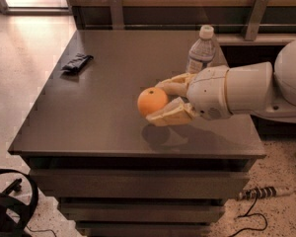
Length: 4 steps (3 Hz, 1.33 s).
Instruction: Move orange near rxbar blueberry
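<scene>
Dark brown table (103, 127) with drawer fronts (138, 184) below; clear plastic water bottle (201, 53), white cap, upright at far right, just behind the gripper (157, 102) over the table's middle. Speckled floor (24, 58): grey power strip (264, 192) with black cable near right, black looped object (10, 206) near left.

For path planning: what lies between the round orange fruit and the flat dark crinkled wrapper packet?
Only bare brown tabletop, in the camera view, separates orange and packet. The gripper, right of centre, holds the orange.
</scene>
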### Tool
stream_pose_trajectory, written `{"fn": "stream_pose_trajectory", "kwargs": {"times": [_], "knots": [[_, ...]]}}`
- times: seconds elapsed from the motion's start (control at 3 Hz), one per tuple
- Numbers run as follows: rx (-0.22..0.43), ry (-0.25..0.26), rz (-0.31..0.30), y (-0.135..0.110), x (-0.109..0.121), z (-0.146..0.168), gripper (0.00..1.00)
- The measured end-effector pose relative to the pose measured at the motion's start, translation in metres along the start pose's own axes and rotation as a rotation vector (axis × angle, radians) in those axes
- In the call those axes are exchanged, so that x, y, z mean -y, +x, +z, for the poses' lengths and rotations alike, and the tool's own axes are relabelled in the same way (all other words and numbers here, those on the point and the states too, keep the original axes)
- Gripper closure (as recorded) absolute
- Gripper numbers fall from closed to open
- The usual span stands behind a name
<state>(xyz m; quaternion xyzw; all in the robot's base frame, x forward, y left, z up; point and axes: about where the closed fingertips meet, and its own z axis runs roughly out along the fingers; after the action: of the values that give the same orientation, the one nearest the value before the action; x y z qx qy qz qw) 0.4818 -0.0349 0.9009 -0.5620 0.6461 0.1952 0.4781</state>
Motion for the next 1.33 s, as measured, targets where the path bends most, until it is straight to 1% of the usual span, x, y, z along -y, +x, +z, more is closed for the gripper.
{"fn": "stream_pose_trajectory", "kwargs": {"times": [0.33, 0.67, 1.0, 1.33], "knots": [[0.093, 0.071, 0.005, -0.013, -0.004, 0.035, 1.0], [0.147, 0.174, -0.018, -0.035, 0.01, 0.062, 1.0], [0.145, 0.261, -0.053, -0.06, 0.03, 0.083, 1.0], [0.143, 0.259, -0.056, -0.063, 0.03, 0.085, 1.0]]}}
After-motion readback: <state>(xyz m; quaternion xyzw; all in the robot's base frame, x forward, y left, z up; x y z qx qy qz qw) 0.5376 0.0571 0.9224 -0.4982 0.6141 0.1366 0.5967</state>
